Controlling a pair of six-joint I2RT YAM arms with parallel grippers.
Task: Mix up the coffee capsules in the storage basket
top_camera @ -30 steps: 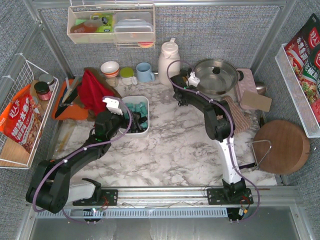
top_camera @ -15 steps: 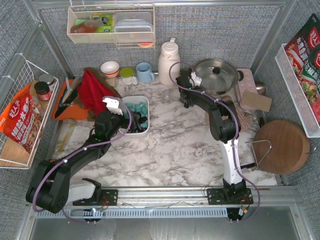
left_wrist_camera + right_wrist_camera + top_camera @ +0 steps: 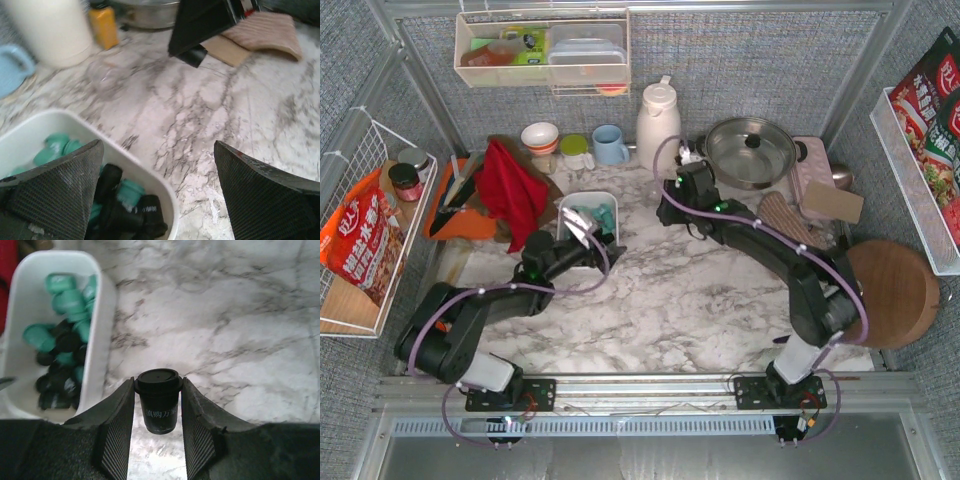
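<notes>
Coffee capsules, teal and black, lie heaped in the storage basket at the upper left of the right wrist view. One black capsule is clamped upright between the right gripper's fingers at lower centre, probably ready to be handed to the left gripper. The left gripper hangs over the basket's corner with its fingers wide apart.

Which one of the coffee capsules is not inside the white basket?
The black capsule clamped in the right gripper, over the marble table beside the storage basket; the other capsules lie inside it.
</notes>
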